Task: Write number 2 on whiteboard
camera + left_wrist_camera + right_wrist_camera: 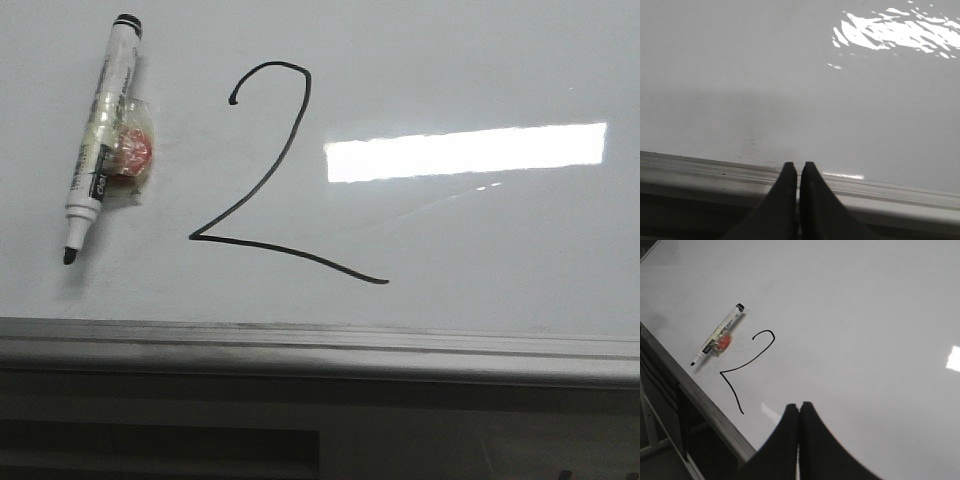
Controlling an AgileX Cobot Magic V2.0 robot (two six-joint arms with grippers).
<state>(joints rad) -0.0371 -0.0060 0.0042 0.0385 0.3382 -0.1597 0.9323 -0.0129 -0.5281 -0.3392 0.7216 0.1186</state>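
A large black number 2 [262,190] is drawn on the glossy whiteboard [480,240]; it also shows in the right wrist view [747,360]. An uncapped marker [100,140] with tape and a red lump on its barrel lies flat on the board left of the digit, tip toward the near edge; the right wrist view shows it too [717,341]. No gripper shows in the front view. My left gripper [795,165] is shut and empty over the board's frame edge. My right gripper [798,405] is shut and empty above the whiteboard [865,315], right of the digit.
The grey metal frame [320,345] runs along the near edge of the board, also seen in the left wrist view [700,172]. A bright rectangular light reflection [465,152] lies right of the digit. Dark space lies below the frame.
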